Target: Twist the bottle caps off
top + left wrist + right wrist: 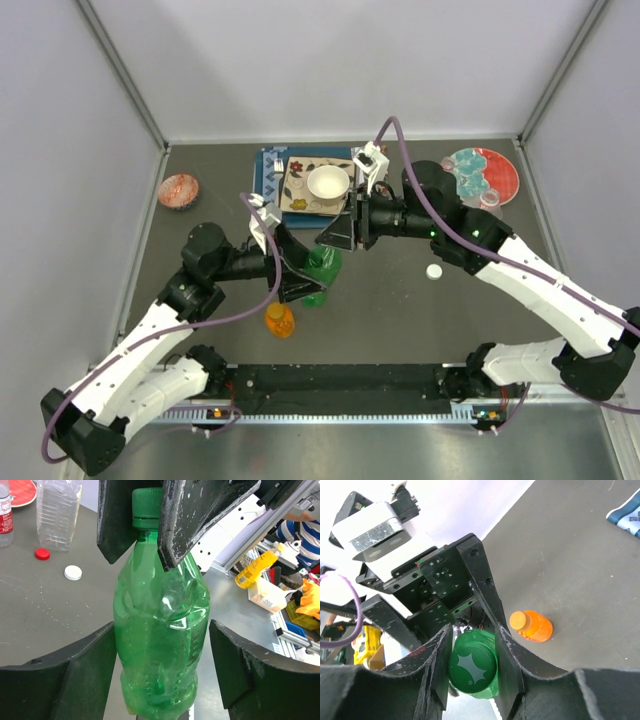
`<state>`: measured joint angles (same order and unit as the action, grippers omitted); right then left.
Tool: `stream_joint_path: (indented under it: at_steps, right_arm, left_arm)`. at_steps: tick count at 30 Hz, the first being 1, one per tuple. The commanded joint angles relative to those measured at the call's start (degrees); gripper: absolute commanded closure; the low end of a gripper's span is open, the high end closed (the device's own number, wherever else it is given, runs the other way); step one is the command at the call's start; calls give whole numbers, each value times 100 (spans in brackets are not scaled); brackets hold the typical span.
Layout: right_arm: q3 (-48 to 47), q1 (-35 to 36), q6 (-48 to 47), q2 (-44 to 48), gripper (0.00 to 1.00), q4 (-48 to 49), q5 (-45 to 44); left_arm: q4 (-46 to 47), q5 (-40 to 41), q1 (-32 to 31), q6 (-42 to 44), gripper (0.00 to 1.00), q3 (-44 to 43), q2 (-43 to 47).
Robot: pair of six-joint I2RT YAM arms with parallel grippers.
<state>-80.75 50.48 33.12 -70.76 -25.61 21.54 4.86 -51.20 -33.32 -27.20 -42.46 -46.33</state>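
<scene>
My right gripper (472, 642) is closed down on the green cap (472, 667), one finger pressed against each side of it, so the cap's star-marked top faces straight up at that wrist camera. Directly below the cap hangs the green bottle (160, 645), and my left gripper (162, 625) is closing around the middle of the body but does not hold it yet: its fingers are still spread wider than the bottle. The two grippers sit one above the other at the same bottle, the right at the neck and the left lower down. Just past the right gripper's fingers, on their right side, the squat orange bottle (534, 627) stands on the dark table (400, 320) with its orange cap (519, 620) on. Out beyond the left gripper's left finger, a white cap (73, 572) and a red cap (42, 554) lie loose on the table. Farther that way stand the larger clear bottle (59, 512) and, at the edge of view, the small clear bottle with the red label (4, 520).
</scene>
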Motion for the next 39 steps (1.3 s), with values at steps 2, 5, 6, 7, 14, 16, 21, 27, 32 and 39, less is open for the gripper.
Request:
stream_joint_path:
  at_steps: [2,5,6,7,14,16,21,27,32,39]
  right_arm:
    - [-292,-12,54,19,100,389,43]
    - [-283,-3,89,36,100,398,61]
    - [-266,-12,80,45,100,407,70]
    - [-248,-12,80,54,100,416,70]
    - [-81,6,71,326,48,416,-237]
    - [-72,-3,89,449,37,381,-562]
    - [-72,41,177,590,24,337,-1343]
    - [-125,164,431,529,32,197,-2205]
    - [-318,225,476,222,37,56,-2663]
    - [-345,278,528,-16,40,47,-2743]
  left_arm:
    - [314,-189,-113,233,29,53,-43]
    - [287,-180,-140,259,38,53,-96]
    - [270,-162,-148,277,41,45,-113]
    - [252,-110,-157,294,46,36,-105]
    - [-301,908,-166,838,53,-96,158]
    - [-459,1260,-183,1040,53,-157,229]
    - [-987,2718,-385,1384,62,-412,229]
    - [-1198,4745,-1193,1753,67,-526,185]
    - [-1268,5726,-1932,2087,68,-632,27]
    - [-1286,6069,-2170,2166,69,-685,-61]
